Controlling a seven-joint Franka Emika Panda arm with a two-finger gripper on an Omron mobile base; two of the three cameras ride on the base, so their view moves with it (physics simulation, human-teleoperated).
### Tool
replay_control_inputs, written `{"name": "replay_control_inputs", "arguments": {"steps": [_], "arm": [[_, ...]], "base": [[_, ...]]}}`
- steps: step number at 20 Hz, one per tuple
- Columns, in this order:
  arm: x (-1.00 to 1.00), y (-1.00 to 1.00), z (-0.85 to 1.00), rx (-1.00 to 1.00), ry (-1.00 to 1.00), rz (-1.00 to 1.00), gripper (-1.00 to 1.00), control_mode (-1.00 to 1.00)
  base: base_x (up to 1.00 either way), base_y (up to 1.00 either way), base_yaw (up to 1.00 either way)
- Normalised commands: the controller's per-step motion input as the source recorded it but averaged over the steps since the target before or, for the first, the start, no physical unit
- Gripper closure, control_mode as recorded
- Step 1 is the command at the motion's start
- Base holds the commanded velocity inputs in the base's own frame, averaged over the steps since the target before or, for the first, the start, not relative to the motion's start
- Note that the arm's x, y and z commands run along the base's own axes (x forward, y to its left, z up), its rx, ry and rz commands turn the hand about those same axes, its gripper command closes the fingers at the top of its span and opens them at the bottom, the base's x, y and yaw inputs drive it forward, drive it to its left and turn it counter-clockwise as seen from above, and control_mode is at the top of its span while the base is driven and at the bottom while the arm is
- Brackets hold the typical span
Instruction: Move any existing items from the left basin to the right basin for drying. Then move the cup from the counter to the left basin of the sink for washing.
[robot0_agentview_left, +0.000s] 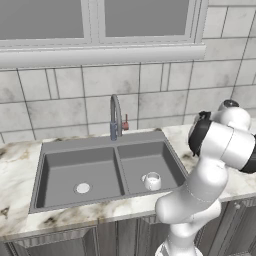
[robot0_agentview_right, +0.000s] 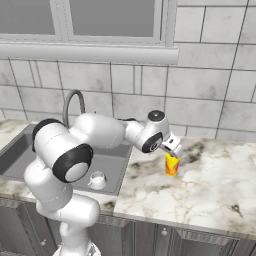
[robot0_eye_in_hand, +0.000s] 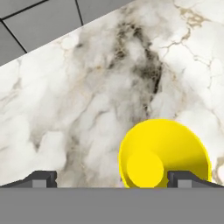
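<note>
White mug (robot0_agentview_left: 151, 181) sits upright in the right basin (robot0_agentview_left: 165, 162), close beside that basin's drain. The left basin (robot0_agentview_left: 65, 170) holds nothing but its silver drain (robot0_agentview_left: 82, 188). We judge the first half of the job done: the mug is where it should dry, and the wider basin is free to take the cup.

Yellow cup (robot0_agentview_right: 171, 165) stands upright on the counter (robot0_agentview_right: 215, 185), to the right of the sink (robot0_agentview_right: 20, 150), near the tiled wall. Red-orange band shows low on its side in the right base view.

The arm reaches out over the counter, with the gripper (robot0_agentview_right: 173, 153) hanging just above the cup's rim. Jaws spread wide, nothing between them. We take the high, mouth-down approach as the setup for a top grasp.

In the hand view we look straight down into the cup (robot0_eye_in_hand: 164, 153). It is not centred between the fingertips (robot0_eye_in_hand: 43, 178): the cup lies toward the right tip, whose edge overlaps the rim, while the left tip stands well clear over bare marble. Our reading is that the hand needs a sideways shift toward the cup before descending, otherwise one finger may land on the rim and tip it.
</note>
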Motion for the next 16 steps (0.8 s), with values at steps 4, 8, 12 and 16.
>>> {"name": "replay_control_inputs", "arguments": {"steps": [4, 8, 12, 16], "arm": [[0.08, -0.01, -0.19, 0.0, 0.0, 0.04, -1.0, -1.0], [0.06, 0.0, -0.16, 0.0, 0.0, 0.03, -1.0, -1.0], [0.04, 0.0, -0.15, 0.0, 0.0, 0.03, -1.0, -1.0], [0.01, 0.0, -0.15, 0.0, 0.01, 0.02, -1.0, -1.0]], "base": [[0.0, 0.0, 0.0], [0.0, 0.0, 0.0], [0.0, 0.0, 0.0], [0.0, 0.0, 0.0]]}}
